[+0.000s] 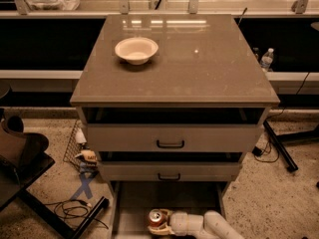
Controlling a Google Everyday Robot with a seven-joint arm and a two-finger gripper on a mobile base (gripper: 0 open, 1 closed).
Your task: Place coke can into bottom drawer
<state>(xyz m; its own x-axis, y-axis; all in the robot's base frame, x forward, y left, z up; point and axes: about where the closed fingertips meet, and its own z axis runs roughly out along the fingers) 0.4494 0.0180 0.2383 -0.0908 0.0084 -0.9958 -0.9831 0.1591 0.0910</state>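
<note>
The coke can (156, 217) is red with a silver top and is tilted over the open bottom drawer (132, 203), at the lower middle of the camera view. My white gripper (160, 223) reaches in from the lower right and is shut on the can, holding it just above or on the drawer's grey floor; I cannot tell which. The arm's forearm (219, 226) runs off the bottom edge.
A white bowl (136, 49) stands on the cabinet top (199, 63). The two upper drawers (170, 138) have black handles. Cables and a black stand leg (75, 218) lie on the floor at left, another black leg (279, 146) at right.
</note>
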